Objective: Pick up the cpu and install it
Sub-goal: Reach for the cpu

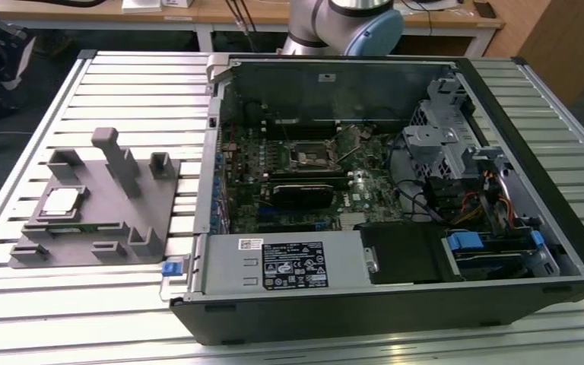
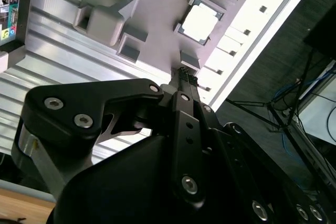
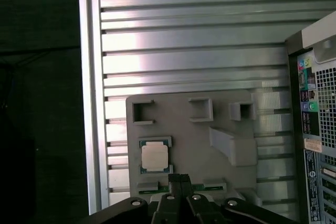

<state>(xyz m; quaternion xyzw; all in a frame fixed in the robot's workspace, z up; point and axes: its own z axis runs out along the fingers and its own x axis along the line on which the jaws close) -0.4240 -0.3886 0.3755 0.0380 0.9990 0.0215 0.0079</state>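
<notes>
1. One cpu (image 1: 61, 201), a small square chip with a silvery top.
2. One grey plastic fixture (image 1: 104, 209) with upright blocks.
3. One open computer case (image 1: 394, 304).
4. One black socket (image 1: 309, 156) with a metal frame, on the board inside the case.
5. One slatted metal table (image 1: 119, 91).
6. One robot arm (image 1: 343, 26) in the exterior view.
7. One tool (image 3: 180, 179), seen in both wrist views.

Silvery arm (image 1: 315, 26) with pale blue cap (image 1: 376, 34); black, seemingly matte pincer (image 2: 185, 77) with silver screws (image 2: 190, 184).
</notes>
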